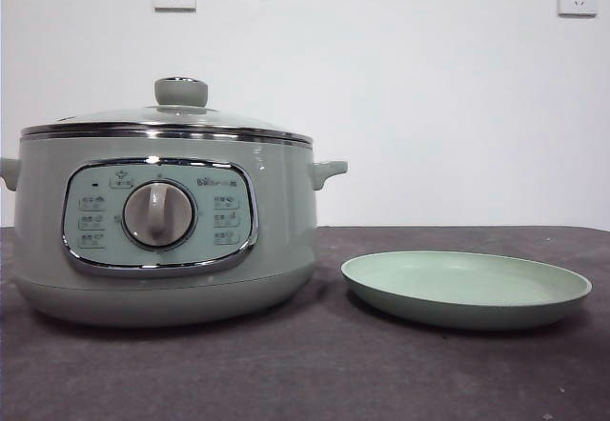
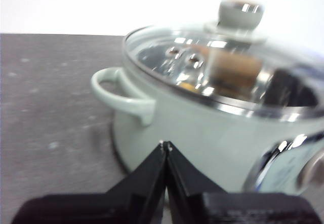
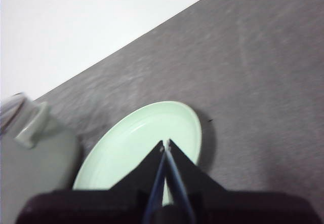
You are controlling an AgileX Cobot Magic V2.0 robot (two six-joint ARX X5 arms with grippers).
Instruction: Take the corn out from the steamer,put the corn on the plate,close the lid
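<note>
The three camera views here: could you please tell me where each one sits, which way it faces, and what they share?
Front view: low at table height, facing the round sage-green electric steamer and shallow pale green plate; no robot parts show.
Left wrist view: on the left arm, facing the steamer's clear glass lid; left pincer shut.
Right wrist view: on the right arm, above the plate; right pincer shut.
All three show the steamer.
</note>
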